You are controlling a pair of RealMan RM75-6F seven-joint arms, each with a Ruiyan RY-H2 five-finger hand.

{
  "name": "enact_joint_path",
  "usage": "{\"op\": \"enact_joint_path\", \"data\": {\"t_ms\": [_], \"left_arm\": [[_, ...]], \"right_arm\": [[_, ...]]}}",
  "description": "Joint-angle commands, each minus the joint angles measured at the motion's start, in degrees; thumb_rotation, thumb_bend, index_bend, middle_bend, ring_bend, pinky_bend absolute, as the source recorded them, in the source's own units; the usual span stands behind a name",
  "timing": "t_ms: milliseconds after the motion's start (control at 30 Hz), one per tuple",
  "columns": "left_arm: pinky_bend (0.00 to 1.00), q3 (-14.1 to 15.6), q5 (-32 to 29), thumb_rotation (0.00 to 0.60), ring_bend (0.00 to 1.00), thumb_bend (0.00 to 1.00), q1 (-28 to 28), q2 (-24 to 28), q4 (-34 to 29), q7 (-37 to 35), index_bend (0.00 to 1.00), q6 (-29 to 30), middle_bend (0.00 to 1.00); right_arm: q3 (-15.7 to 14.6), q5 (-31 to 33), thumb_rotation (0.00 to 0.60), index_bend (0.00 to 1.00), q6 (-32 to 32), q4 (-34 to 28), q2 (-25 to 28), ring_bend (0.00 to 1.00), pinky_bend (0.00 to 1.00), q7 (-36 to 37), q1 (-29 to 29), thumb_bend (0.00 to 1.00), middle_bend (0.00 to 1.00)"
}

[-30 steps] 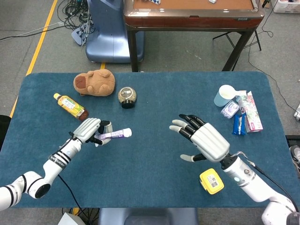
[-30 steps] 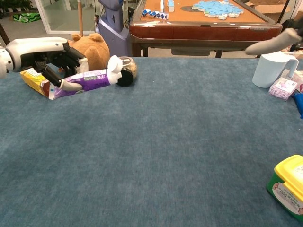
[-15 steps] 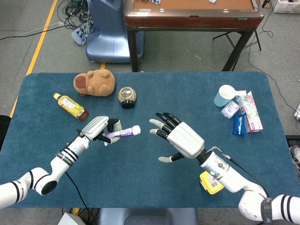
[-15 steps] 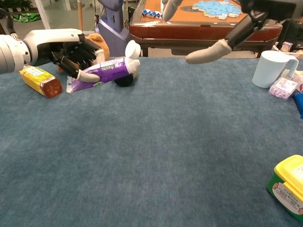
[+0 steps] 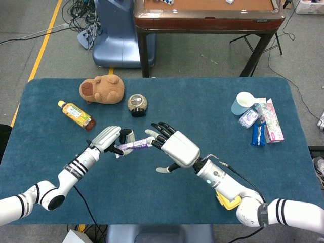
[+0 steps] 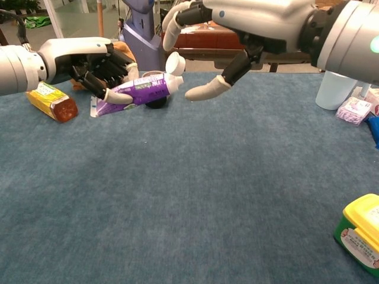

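- The left hand (image 5: pixel 109 139) is gripping a purple tube (image 5: pixel 132 146) by its flat crimped end, holding it clear of the blue surface (image 5: pixel 167 202) with the white cap (image 6: pixel 174 63) pointing right toward the middle of the scene.
- The right hand (image 5: pixel 174 148) is hanging just right of the tube with nothing in it, fingers (image 6: pixel 173 23) spread above the cap and thumb (image 6: pixel 208 90) reaching in below; from the chest view it is not possible to tell whether any fingertip is touching the cap.
- The hold looks risky: the tube is being held only at its tail, so a push from the right hand on the cap end could, in my judgement, lever it out of the left hand and drop it to the surface.
- A squeeze on the soft body could also buckle the tube or swing the cap off line.
- Behind the tube on the far side, a round dark jar (image 5: pixel 137 104), a plush capybara (image 5: pixel 102 88) and a tea bottle (image 5: pixel 76 115) are lying, close enough for a falling tube to strike them.
- A yellow tub (image 6: pixel 360 234) is sitting at the near right, well apart from both hands.
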Motion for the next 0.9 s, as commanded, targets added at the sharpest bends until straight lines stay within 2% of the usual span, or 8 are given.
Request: {"op": "enact_joint_path", "data": {"t_ms": [33,367,900], "left_arm": [[0.51,0.0,-0.2,0.6,0.61,0.5,-0.1,-0.1,0.2,-0.3,0.58,0.0,0.75],[0.51,0.3,-0.2,0.6,0.61,0.5,0.0,-0.2,1.0,-2.2,0.58,0.4,0.75],[0.51,1.3,0.8,0.6,0.61,0.51,2.2,0.6,2.2,-7.2,0.6,3.1,0.77]], "right_arm": [[-0.1,0.8,0.409,0.28,-0.7,0.9,-0.9,0.02,0.1,-0.3,1.0,0.14,0.13],[-0.8,3.6,0.407,0.28,-1.6,3.9,-2.9,0.02,0.1,-1.9,2.7,0.14,0.13],[-2.2,6.6,0.41,0.28,-0.2,6.9,-3.8,0.02,0.1,1.7,2.1,0.14,0.13]]}}
